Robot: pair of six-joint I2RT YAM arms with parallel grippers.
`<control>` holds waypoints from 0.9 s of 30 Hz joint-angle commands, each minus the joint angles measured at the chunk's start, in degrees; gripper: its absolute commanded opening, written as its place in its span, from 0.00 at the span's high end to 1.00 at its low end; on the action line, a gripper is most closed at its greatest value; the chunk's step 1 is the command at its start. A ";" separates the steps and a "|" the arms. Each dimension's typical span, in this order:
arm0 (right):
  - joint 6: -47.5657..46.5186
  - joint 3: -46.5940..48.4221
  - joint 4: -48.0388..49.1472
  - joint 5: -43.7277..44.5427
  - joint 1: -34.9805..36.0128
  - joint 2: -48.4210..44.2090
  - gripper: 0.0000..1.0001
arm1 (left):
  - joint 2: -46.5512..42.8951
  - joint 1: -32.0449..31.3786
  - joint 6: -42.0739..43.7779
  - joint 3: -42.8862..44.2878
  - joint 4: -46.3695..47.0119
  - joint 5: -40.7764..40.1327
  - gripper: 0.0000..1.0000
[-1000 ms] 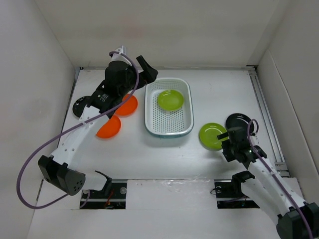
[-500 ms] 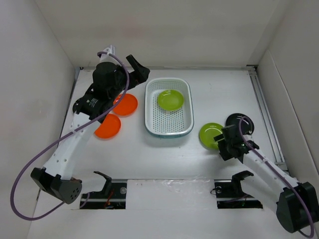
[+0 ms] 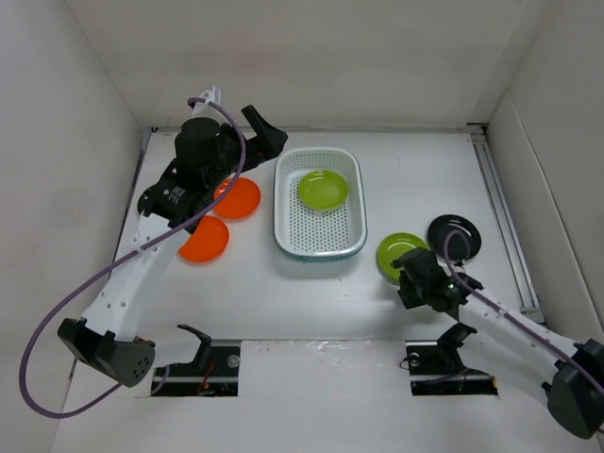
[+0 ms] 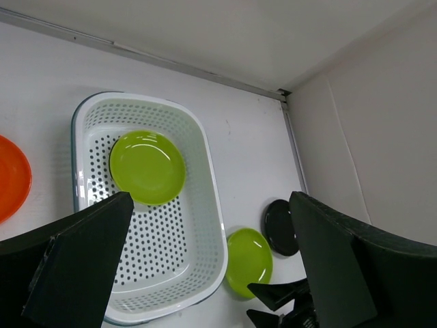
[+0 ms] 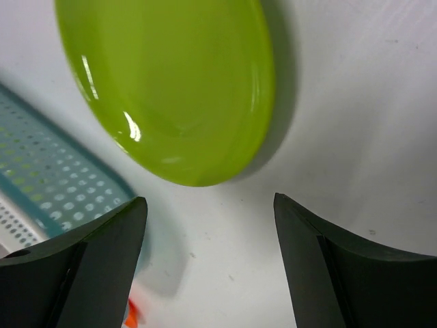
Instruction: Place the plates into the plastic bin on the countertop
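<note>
Inside the plastic bin (image 3: 319, 231), 1 green plate (image 3: 323, 189).

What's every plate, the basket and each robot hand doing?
plastic bin: holds one plate.
lime plate inside: lying flat.
lime plate outside: on countertop, ungripped.
black plate: on countertop.
orange plates: on countertop, outside bin.
left gripper: open, empty.
right gripper: open, beside outside lime plate.

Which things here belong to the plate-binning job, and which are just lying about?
Job: plastic bin; lime green plate inside it; lime green plate beside it; black plate; near orange plate; far orange plate.
Lying about: nothing loose; only both arms' purple cables.
</note>
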 commanded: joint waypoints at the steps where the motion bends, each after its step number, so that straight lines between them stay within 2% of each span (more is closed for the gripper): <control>1: 7.47 0.88 -0.91 3.26 2.74 3.80 0.19 | -1.79 0.03 1.05 1.57 2.58 1.83 0.00; 9: 8.10 4.22 -4.96 5.82 2.74 9.97 0.25 | -2.32 0.03 1.58 1.57 2.58 2.37 0.00; 12: 8.09 5.54 -6.97 6.52 2.21 12.68 0.32 | -2.32 0.03 1.58 1.57 2.58 2.37 0.00; 22: 1.42 8.79 -5.66 4.68 -3.23 18.31 0.34 | -2.32 0.03 2.11 1.57 2.06 1.84 0.00; 23: 0.80 8.79 -5.66 4.68 -3.24 19.02 0.39 | -2.32 0.03 2.63 1.57 2.05 1.84 0.00; 24: 0.80 9.58 -5.66 4.68 -3.24 19.63 0.53 | -2.32 0.03 2.63 1.57 2.05 1.23 0.00; 26: 0.27 10.20 -5.66 4.68 -3.24 20.78 0.60 | -2.84 0.03 2.63 1.57 2.05 1.22 0.00; 27: -0.34 10.81 -5.66 4.68 -3.24 21.65 0.69 | -2.84 0.03 2.63 2.10 1.53 0.61 0.00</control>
